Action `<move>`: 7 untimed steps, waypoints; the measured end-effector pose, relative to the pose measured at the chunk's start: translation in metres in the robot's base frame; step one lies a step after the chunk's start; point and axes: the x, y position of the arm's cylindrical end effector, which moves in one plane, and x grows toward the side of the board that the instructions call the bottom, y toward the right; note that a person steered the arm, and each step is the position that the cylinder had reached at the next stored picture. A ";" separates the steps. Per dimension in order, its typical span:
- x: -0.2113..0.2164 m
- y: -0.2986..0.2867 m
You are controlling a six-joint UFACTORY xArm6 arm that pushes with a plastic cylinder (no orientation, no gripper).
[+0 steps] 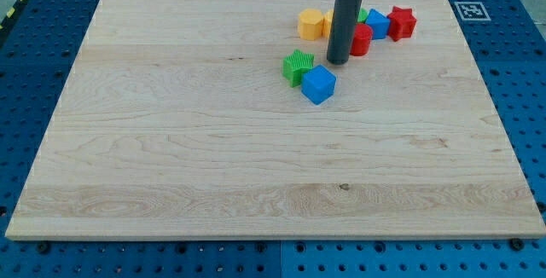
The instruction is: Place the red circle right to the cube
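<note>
Wooden board (pixel 213 141) on a blue perforated table, dark rod ending at my tip (pixel 338 60) in the upper right of centre, holding nothing, red circle (pixel 362 40) touching its right side, blue cube (pixel 319 84) just below, green block (pixel 297 66) to its left, yellow block (pixel 310 24), blue block (pixel 377 24), red star (pixel 402 22) in a row above.

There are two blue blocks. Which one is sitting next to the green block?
The blue cube, lower down by the green block, just below my tip. The other blue block sits up top beside the red star.
</note>
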 end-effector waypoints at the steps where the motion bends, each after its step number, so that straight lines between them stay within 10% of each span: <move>1: -0.022 -0.011; 7: 0.000 0.115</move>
